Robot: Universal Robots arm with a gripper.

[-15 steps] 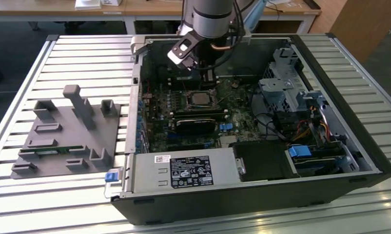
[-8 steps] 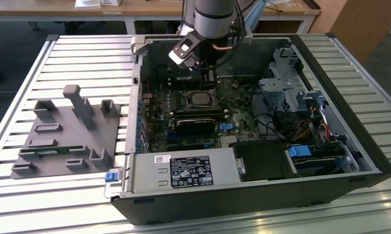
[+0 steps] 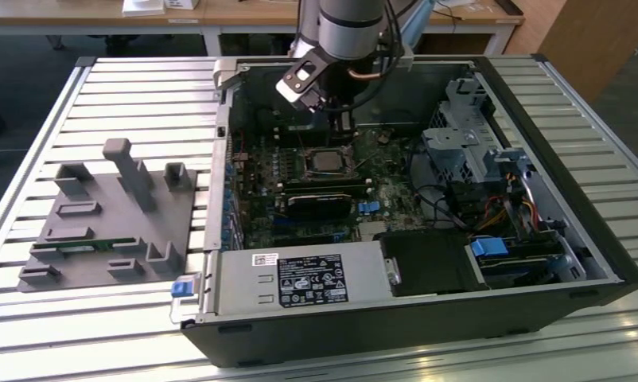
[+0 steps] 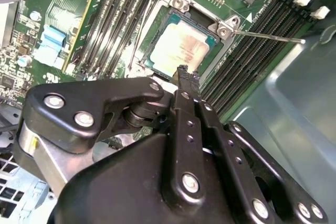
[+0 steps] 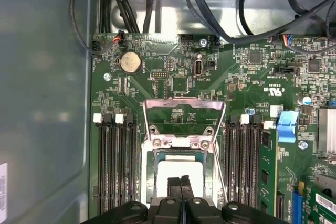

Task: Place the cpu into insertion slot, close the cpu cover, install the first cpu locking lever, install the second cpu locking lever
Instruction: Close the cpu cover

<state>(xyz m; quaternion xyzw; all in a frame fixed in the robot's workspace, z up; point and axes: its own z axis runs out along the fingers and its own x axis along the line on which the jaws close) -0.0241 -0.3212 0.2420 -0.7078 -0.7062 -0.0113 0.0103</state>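
Since the cpu (image 5: 178, 167) already sits flat in its socket (image 5: 148, 174), what matters is the cpu cover (image 5: 184, 102). It stands open, and from the gripper (image 5: 180, 182) it lies straight ahead, on the far side of the chip. Its hinged edge is against the socket and runs crosswise to the fingers. Through its open window the green board (image 5: 252, 77) shows.

The gripper's 2 fingers are pressed together with nothing between them. Their tips are low over the chip's near edge in both wrist views; whether they touch the metal I cannot tell.

1 thin lever (image 4: 268, 36) sticks out from a socket corner over the memory slots (image 4: 247, 61) and looks unlatched.

In the exterior view the arm reaches down into the open computer case (image 3: 404, 326), which holds the board. A grey holder block (image 3: 106, 215) stands on the table (image 3: 43, 119), beside the case on the exterior view's left.
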